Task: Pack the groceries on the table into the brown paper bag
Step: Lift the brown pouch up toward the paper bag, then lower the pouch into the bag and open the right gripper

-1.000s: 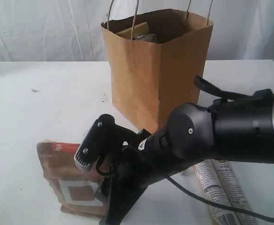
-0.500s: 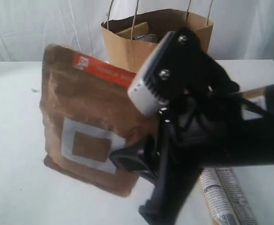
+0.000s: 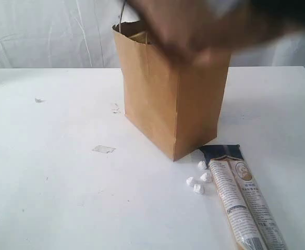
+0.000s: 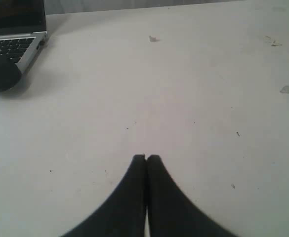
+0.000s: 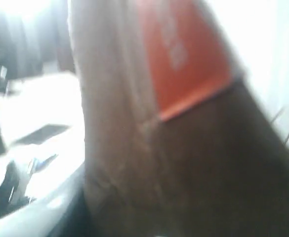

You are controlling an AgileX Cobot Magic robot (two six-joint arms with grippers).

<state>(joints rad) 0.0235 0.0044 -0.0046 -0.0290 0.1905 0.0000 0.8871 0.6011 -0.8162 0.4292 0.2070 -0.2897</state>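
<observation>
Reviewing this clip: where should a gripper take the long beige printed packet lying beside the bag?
Probably mid-length, across its narrow width, from above: the long beige printed packet lies flat on the table, and the brown paper bag crowds its dark end.

Paper bag (image 3: 157, 104) plain brown — table (image 3: 53, 187) white, specked; pouch (image 5: 129, 148) brown, orange strip.

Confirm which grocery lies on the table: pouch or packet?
The long beige printed packet, flat beside the brown paper bag; the brown pouch with orange strip is aloft.
</observation>
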